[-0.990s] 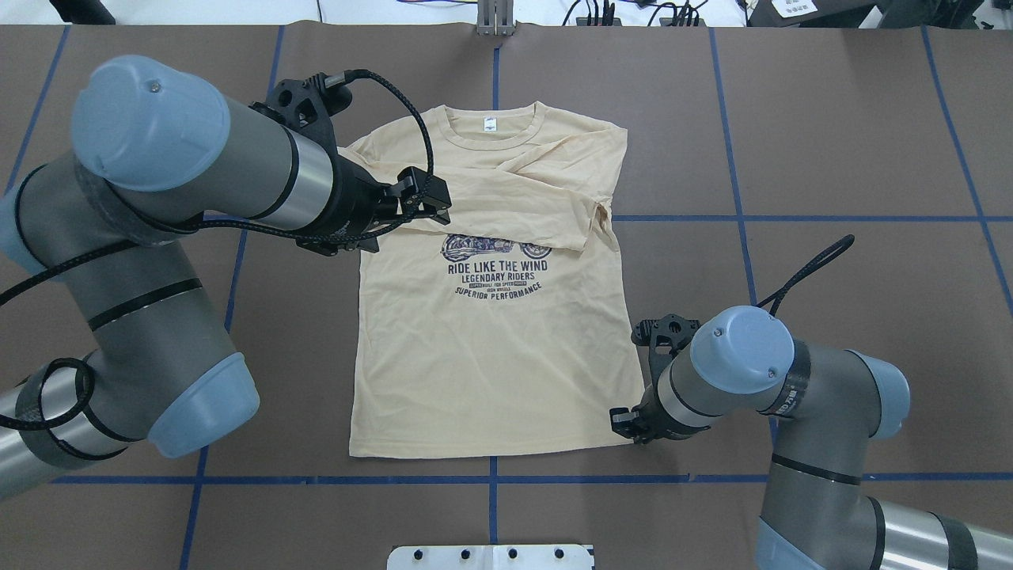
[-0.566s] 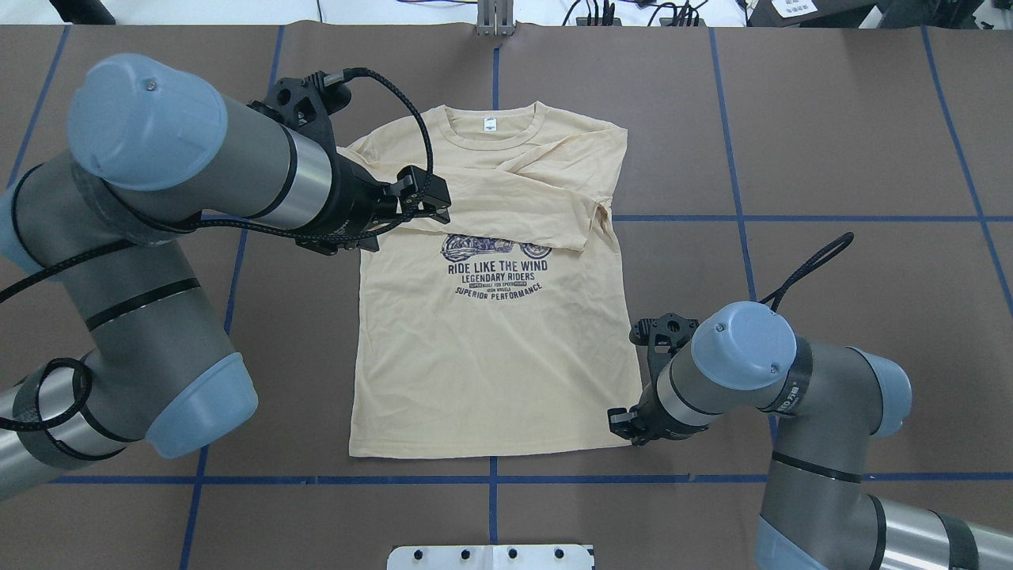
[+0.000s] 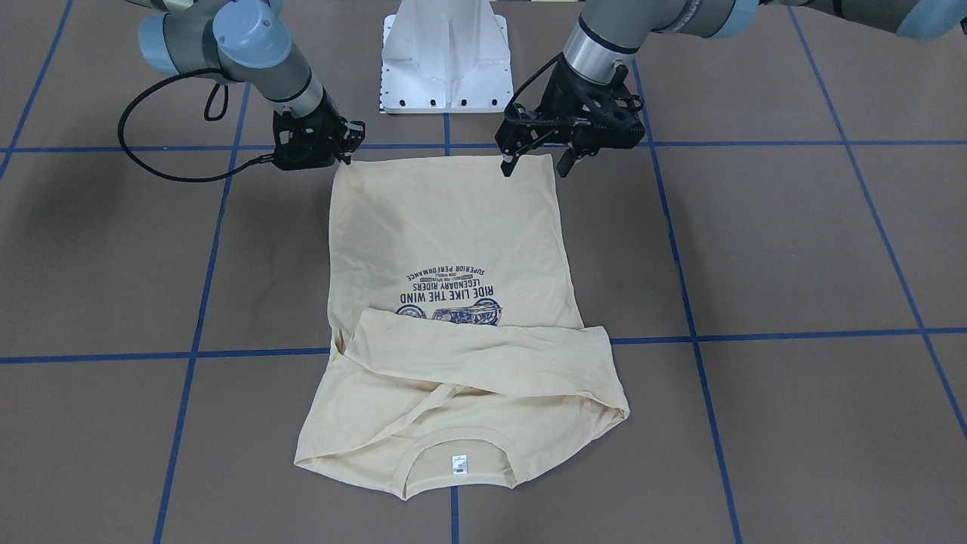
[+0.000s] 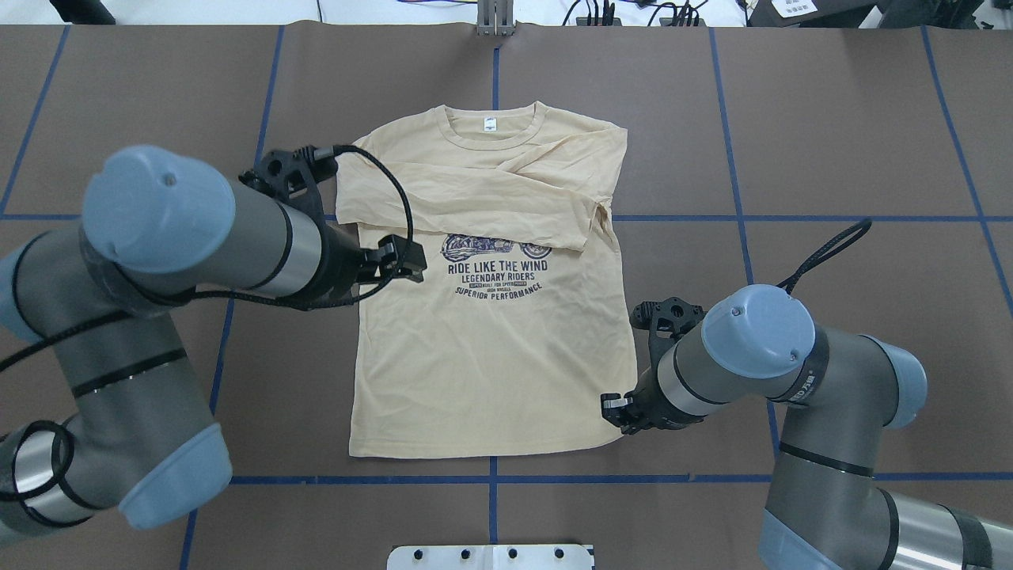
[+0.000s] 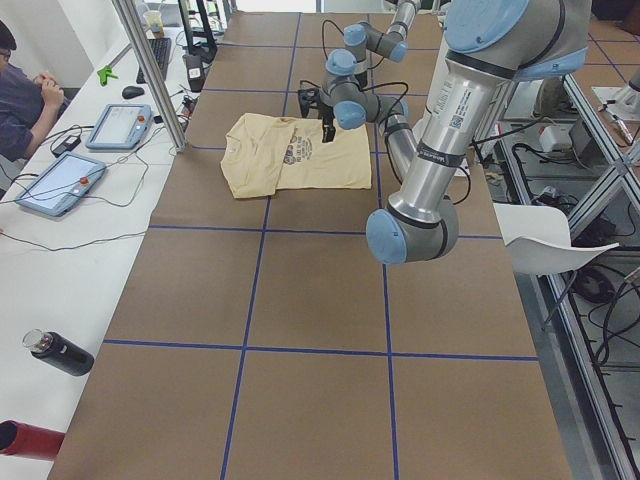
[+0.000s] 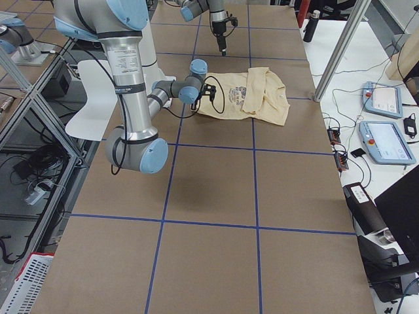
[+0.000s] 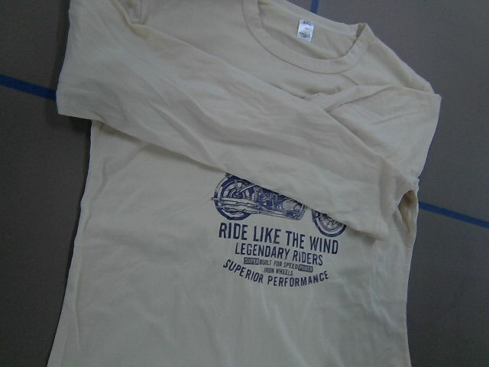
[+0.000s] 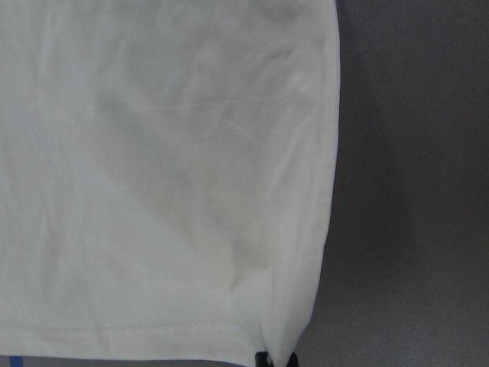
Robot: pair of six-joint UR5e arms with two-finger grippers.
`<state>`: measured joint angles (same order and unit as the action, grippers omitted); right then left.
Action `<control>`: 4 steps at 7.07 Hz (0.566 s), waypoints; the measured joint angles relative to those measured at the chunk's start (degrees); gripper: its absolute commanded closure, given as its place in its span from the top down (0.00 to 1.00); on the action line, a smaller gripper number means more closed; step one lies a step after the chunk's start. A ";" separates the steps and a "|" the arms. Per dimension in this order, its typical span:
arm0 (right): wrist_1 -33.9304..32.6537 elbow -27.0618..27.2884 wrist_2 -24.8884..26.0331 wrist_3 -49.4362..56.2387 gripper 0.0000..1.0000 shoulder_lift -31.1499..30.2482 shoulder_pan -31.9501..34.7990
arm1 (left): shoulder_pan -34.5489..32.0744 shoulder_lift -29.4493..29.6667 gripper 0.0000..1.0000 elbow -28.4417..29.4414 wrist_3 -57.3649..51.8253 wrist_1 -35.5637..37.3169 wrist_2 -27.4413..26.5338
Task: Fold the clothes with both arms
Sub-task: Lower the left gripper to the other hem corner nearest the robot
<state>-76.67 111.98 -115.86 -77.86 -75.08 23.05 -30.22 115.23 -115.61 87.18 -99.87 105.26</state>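
Nearest the robot sits the white pedestal base [image 4: 491, 556]. Just past a blue tape line [image 4: 633, 479] lies the flat hem of the T-shirt [image 4: 491, 364]. The right gripper [image 4: 611, 409] is pinched on the hem's right corner. The left gripper [image 3: 533, 166] hangs above the shirt's left side, fingers spread. Bare table [image 4: 831, 119] lies on all sides. Farther off, the sleeves [image 4: 475, 198] are folded across the chest, and the collar [image 4: 491, 131] is farthest.

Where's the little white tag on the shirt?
In the overhead view, the tag sits inside the collar at the top middle of the shirt, just above the folded sleeve.
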 measured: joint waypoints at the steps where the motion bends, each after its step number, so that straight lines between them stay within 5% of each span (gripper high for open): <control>1: 0.07 0.66 -0.04 -0.31 0.00 0.01 0.40 | 3.33 -4.11 0.98 -0.06 2.07 -3.78 -2.53; 4: -0.04 1.38 -0.15 -0.45 0.00 -0.06 1.07 | 10.23 -12.98 0.95 1.69 7.20 -17.22 -6.27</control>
<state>-76.71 113.36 -116.01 -78.31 -75.13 24.12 -19.98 102.25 -113.92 94.38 -117.10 98.99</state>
